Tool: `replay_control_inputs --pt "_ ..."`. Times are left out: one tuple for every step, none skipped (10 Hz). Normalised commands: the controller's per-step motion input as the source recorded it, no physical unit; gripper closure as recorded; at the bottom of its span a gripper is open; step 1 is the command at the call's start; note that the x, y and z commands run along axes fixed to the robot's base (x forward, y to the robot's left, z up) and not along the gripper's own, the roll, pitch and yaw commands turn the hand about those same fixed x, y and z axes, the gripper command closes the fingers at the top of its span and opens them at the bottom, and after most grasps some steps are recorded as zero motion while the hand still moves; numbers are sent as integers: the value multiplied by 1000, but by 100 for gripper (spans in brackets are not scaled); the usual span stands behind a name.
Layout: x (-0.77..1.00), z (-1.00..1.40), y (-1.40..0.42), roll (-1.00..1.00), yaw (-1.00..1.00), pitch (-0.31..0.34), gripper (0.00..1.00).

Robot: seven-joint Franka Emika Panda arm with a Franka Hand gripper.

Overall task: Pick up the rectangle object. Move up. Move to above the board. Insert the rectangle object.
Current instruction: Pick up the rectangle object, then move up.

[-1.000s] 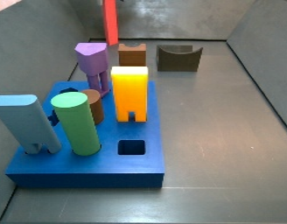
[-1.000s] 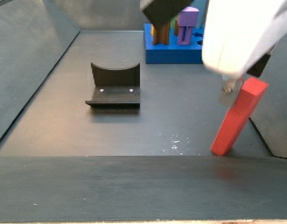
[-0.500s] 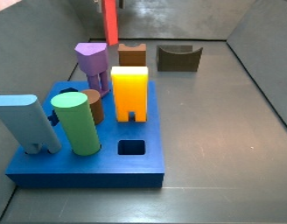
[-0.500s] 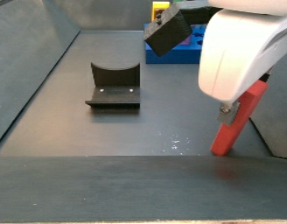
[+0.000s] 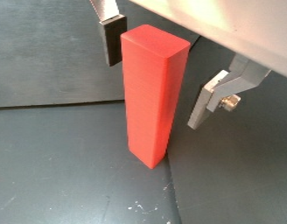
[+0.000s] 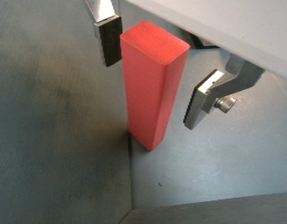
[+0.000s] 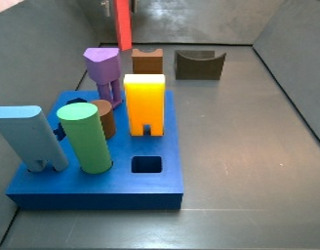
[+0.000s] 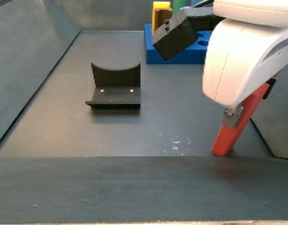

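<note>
The rectangle object, a tall red block (image 5: 152,96), stands upright on the floor next to a wall, as both wrist views show (image 6: 149,87). My gripper (image 5: 157,83) is open and straddles its upper part, one finger (image 5: 111,39) on each side with a gap to the block. In a side view the block (image 8: 239,123) (image 7: 124,24) rises under the gripper's white body (image 8: 246,53). In a side view it is far behind the board. The dark-blue board (image 7: 98,186) carries several coloured pegs and has an empty square hole (image 7: 147,164).
The fixture (image 8: 115,85) stands on the floor off to one side of the block and the board; it also shows in a side view (image 7: 198,64). On the board stand a green cylinder (image 7: 85,137), a light-blue block (image 7: 30,137) and an orange-yellow block (image 7: 145,103). Grey walls enclose the floor.
My gripper has come down over the red block, so its fingers now flank the block's upper part. The block and the board have not moved.
</note>
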Motion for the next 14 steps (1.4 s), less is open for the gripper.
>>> replay_control_inputs --pt "0 0 0 6 0 0 0" --pt "0 0 0 0 0 0 0" --pt "0 0 0 0 0 0 100" --pt "0 0 0 0 0 0 100" --pt "0 0 0 0 0 0 100" --pt "0 0 0 0 0 0 100" --pt "0 0 0 0 0 0 100" --pt "0 0 0 0 0 0 100" --pt "0 0 0 0 0 0 100" --pt "0 0 0 0 0 0 100" --pt "0 0 0 0 0 0 100" --pt "0 0 0 0 0 0 100" --pt "0 0 0 0 0 0 100" --pt "0 833 0 0 0 0 100"
